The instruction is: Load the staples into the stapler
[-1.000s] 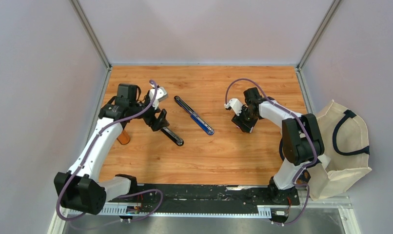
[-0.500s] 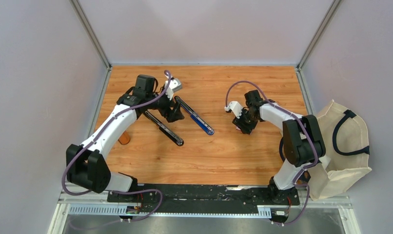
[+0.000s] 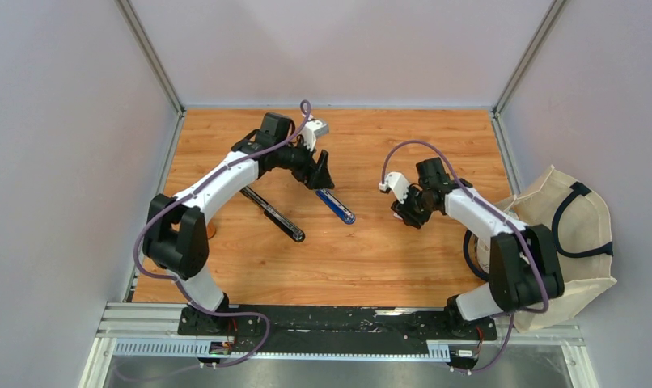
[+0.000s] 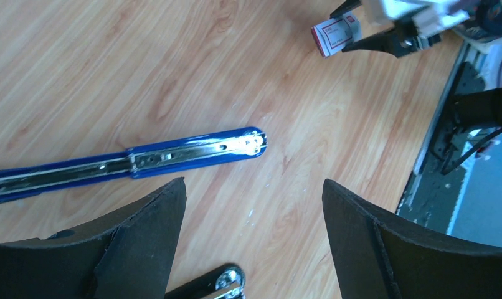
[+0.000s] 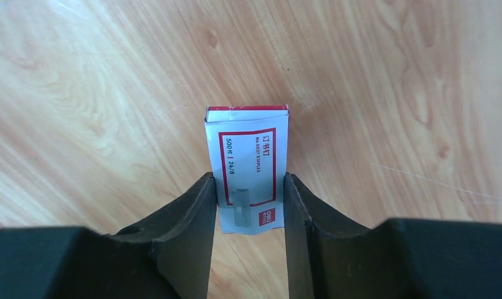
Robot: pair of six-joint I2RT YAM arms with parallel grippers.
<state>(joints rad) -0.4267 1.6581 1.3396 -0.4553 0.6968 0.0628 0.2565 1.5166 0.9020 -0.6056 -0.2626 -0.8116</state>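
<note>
Pinching the staple box (image 5: 246,146) at mid-frame of my right wrist view, my right claw (image 5: 250,182) presses both its long sides (red label facing up). My left claw (image 4: 253,184) gapes wide above the stapler (image 4: 192,151), whose blue rail crosses the left half of that view.

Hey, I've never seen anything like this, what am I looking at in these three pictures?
These are two robot arms bolted at the near edge of a wooden table. One picture looks down from above. The other two come from a camera on each wrist, so the black wedges at the bottom are that arm's own fingers. On the table lie two staplers: a blue one with a metal channel, and a black one. The left gripper is open and empty above the blue stapler. The right gripper pinches a small white staple box with a red label. A cream cloth bag sits beside the table.
</note>
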